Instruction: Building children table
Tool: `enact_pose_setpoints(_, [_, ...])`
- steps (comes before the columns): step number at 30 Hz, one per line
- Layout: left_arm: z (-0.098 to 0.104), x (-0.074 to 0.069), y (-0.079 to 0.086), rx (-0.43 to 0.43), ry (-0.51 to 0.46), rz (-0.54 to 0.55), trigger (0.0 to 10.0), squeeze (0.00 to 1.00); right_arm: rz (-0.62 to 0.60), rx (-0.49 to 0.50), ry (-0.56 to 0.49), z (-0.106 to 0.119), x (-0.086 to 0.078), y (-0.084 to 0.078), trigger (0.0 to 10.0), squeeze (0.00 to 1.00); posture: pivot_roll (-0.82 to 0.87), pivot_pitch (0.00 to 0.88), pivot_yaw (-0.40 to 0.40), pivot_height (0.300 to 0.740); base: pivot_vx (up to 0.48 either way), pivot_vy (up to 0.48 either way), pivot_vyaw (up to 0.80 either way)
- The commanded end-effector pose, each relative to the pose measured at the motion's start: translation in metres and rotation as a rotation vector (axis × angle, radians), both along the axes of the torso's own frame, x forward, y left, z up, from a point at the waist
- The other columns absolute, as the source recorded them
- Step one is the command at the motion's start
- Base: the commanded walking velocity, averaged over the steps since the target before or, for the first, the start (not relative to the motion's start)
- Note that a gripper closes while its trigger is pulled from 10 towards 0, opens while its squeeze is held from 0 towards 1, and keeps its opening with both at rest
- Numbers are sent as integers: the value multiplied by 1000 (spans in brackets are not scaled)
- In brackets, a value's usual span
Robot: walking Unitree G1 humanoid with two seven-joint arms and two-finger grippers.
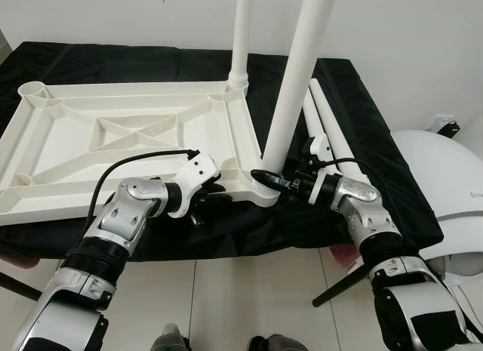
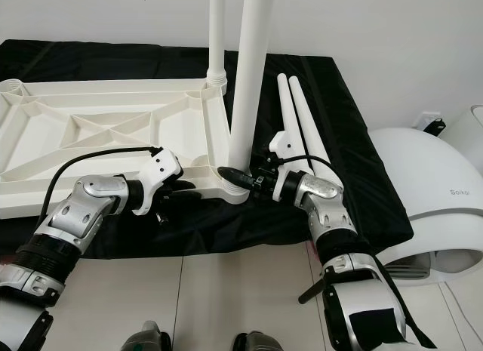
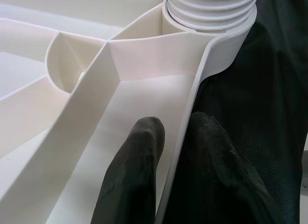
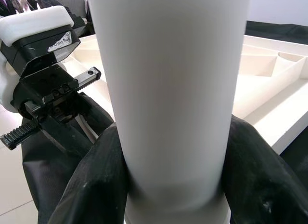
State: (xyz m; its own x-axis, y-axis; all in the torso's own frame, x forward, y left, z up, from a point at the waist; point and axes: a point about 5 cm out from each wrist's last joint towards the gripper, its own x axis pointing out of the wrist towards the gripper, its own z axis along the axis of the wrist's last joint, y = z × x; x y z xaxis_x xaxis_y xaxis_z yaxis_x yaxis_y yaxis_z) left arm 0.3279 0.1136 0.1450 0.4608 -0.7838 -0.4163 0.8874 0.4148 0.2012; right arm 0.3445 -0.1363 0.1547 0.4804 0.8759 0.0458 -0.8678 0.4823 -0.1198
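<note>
On the black cloth [image 1: 377, 132], left pincer [image 1: 213, 186] grips tabletop [image 1: 113, 132], right pincer [image 1: 266, 179] one of two upright legs [image 1: 298, 79].

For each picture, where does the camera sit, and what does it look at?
Left eye view: head, looking down at the table top on black cloth; both arms show.
Right eye view: same scene, shifted sideways.
Left wrist view: along the left gripper, pinching the rim.
Right wrist view: along the right gripper, clasping the near leg.
Both wrist views share the table top.
</note>
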Motion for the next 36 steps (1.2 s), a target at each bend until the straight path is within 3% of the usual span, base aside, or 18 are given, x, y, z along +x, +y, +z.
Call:
enact_pose_setpoints(1, [2, 0, -5, -10, -12, 0, 10000, 0, -6, 23, 21, -4, -1, 1, 10000, 0, 11, 59, -16, 740, 0, 0, 0])
enact_pose_setpoints(18, [-2, 7, 0, 26, -12, 90, 10000, 0, -99, 49, 4, -6, -6, 2, 10000, 0, 14, 81, -18, 740, 0, 0, 0])
enact_pose_setpoints(36, [-2, 14, 5, 40, -14, 144, 10000, 0, -318, 160, -35, 1, -19, 14, 10000, 0, 11, 80, -19, 740, 0, 0, 0])
